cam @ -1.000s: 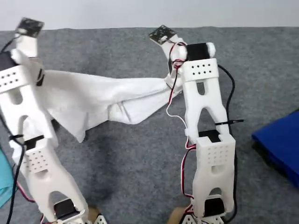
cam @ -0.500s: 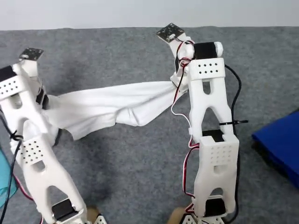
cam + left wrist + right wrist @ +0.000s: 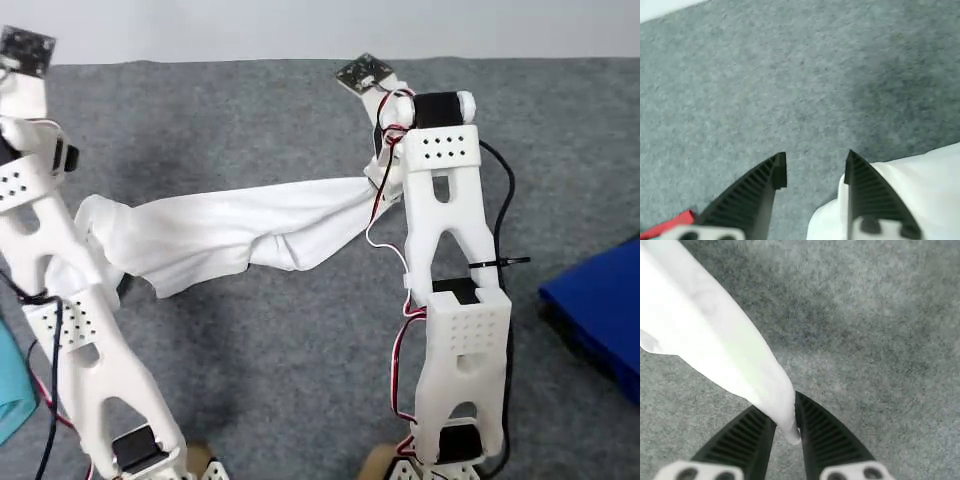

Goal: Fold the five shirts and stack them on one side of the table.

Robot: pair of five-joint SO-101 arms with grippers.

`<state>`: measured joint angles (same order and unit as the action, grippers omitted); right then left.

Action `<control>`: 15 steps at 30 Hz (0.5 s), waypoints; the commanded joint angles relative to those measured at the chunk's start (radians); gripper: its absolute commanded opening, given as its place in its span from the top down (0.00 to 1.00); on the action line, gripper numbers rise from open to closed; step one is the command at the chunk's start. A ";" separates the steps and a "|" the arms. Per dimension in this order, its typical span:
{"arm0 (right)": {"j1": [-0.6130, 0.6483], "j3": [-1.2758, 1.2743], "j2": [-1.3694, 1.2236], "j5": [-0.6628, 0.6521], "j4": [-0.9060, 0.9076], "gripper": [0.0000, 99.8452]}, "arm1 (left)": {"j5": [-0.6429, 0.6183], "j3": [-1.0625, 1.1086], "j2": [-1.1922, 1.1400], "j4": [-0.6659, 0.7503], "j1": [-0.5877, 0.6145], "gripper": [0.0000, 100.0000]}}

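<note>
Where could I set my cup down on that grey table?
Bare grey table lies beyond the white shirt, and nearer, between left arm and right arm. Crowded: blue cloth at the right edge, teal cloth at the left.

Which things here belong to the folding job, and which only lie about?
Job: white shirt; right tool, shut on it; left tool, open beside it.
Lying about: blue thing and teal thing at the high view's edges, perhaps other shirts.
</note>
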<state>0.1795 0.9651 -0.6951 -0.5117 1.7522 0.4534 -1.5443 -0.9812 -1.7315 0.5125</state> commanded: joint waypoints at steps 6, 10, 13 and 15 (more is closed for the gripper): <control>-0.001 0.011 0.025 -0.002 0.036 0.99 | -0.009 0.197 0.249 -0.028 -0.069 0.86; -0.001 0.011 0.024 -0.003 0.036 0.99 | 0.040 0.602 0.497 -0.026 -0.130 0.86; -0.001 0.009 0.022 -0.005 0.036 0.99 | 0.110 0.928 0.678 -0.021 -0.190 0.86; -0.001 0.008 0.022 -0.006 0.036 0.99 | 0.158 1.112 0.776 -0.015 -0.222 0.86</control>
<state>0.1795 0.9651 -0.6951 -0.5117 1.7522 0.5516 -0.7204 -0.4028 -1.7315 0.3391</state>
